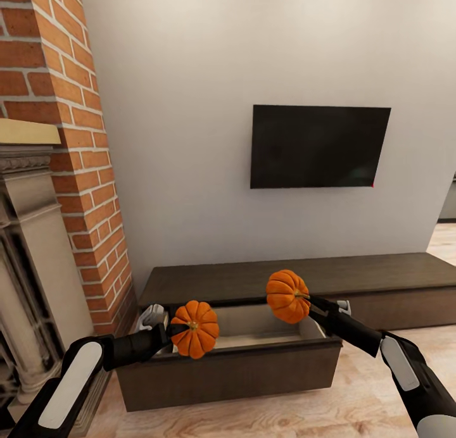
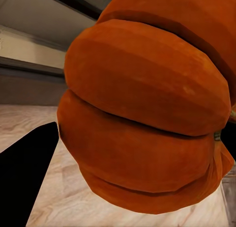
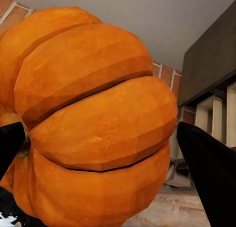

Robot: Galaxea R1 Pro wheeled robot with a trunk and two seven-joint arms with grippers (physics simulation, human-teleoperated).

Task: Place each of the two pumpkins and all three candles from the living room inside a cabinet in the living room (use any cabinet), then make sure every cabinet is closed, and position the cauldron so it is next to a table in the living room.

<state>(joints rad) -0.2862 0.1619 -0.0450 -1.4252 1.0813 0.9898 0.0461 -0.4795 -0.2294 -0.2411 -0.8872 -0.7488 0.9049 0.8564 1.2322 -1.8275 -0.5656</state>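
We see the left tool (image 1: 180, 335) clenched on one pumpkin (image 1: 195, 328), which it holds with the stem end facing us, just above the front edge of the open drawer (image 1: 253, 333). In the left wrist view that pumpkin (image 2: 147, 113) sits between the dark fingers (image 2: 24, 178), with pale wood floor (image 2: 73, 207) beneath it.

Our right tool (image 1: 304, 302) grips the second pumpkin (image 1: 288, 296), held higher, above the drawer's right rear part. In the right wrist view this pumpkin (image 3: 88, 123) sits between the two dark fingers (image 3: 211, 182).

Beyond both tools runs the long dark cabinet (image 1: 392, 280), its pale drawer interior below them. A television (image 1: 318, 147) hangs on the wall above, and a brick column (image 1: 69, 140) stands beside the left tool.
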